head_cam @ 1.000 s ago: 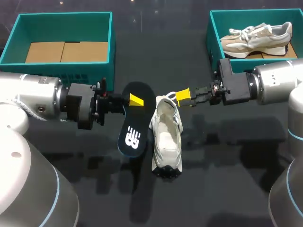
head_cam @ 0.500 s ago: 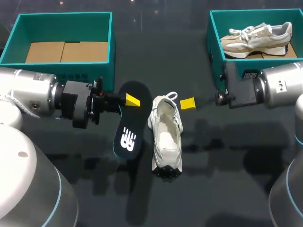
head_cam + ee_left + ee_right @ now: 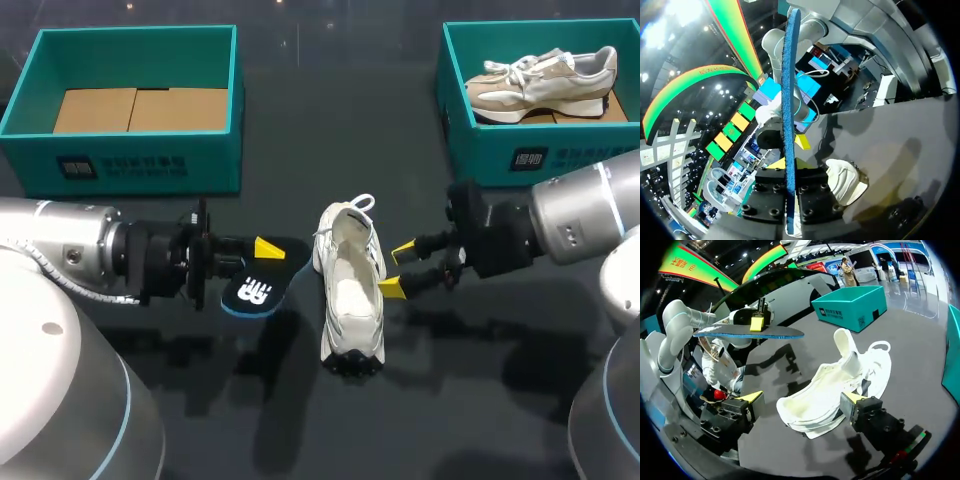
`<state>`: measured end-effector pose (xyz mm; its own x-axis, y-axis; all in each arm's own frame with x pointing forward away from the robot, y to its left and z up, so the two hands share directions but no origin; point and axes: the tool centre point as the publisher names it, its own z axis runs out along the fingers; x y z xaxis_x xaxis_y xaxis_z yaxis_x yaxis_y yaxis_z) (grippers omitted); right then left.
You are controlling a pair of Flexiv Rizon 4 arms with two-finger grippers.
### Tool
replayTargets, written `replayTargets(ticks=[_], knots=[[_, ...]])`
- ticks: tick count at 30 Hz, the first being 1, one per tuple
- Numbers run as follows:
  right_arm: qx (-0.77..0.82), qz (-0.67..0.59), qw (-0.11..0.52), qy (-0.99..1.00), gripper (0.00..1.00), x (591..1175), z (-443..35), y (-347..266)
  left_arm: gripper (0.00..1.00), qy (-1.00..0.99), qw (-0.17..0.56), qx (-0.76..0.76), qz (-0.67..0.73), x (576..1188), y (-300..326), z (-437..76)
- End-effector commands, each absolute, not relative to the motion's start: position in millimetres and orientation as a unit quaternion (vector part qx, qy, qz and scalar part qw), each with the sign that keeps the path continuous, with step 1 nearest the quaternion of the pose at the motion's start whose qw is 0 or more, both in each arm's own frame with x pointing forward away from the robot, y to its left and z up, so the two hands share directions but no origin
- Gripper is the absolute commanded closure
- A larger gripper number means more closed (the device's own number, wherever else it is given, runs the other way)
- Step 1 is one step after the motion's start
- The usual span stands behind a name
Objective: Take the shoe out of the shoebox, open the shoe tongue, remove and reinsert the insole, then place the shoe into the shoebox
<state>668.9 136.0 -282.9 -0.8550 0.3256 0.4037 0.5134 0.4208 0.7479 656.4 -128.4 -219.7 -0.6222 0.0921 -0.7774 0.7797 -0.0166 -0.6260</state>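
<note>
The white shoe stands on its sole on the dark table, outside both boxes, its opening turned up. My left arm lies low and nearly level to the left of the white shoe, forearm pointing at it. The left gripper stops just short of the shoe's side, its fingers clamped on the dark insole. The insole is out of the shoe and hangs just left of it; it is held clear of the table. In the left wrist view the insole runs edge-on straight out from between the fingers of the left gripper, with the white shoe beside it. My right arm comes in from the right of the white shoe, tilted slightly down toward it. The right gripper has its fingers spread wide and grasps nothing. One yellow tip sits at the shoe's right edge, the other just beside the shoe. In the right wrist view the white shoe lies just ahead of the spread right gripper. Beyond the shoe, to its left, is the left teal box. To its right is the right teal box, with a beige shoe inside.
</note>
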Motion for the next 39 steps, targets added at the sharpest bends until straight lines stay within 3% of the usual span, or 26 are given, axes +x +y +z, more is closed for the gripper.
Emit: replayTargets(ticks=[1, 4, 9, 21, 36, 39], knots=[[-0.232, -0.43, 0.005, -0.872, 0.0, 665, -282, 144, 1.0, 0.645, 0.273, 0.34, -0.628, 658, -129, -220], [-0.232, -0.43, 0.005, -0.872, 0.0, 665, -282, 144, 1.0, 0.645, 0.273, 0.34, -0.628, 658, -129, -220], [-0.186, -0.351, -0.051, -0.916, 0.0, 655, -281, 148, 1.0, 0.65, 0.272, 0.299, -0.644, 653, -133, -214], [-0.149, -0.326, -0.054, -0.932, 0.0, 659, -280, 110, 1.0, 0.677, 0.255, 0.285, -0.629, 612, -167, -201], [-0.094, -0.307, -0.067, -0.945, 0.0, 662, -284, 103, 1.0, 0.68, 0.252, 0.277, -0.63, 609, -171, -202], [-0.077, -0.309, -0.077, -0.945, 0.0, 663, -289, 97, 1.0, 0.68, 0.211, 0.27, -0.648, 610, -178, -204]])
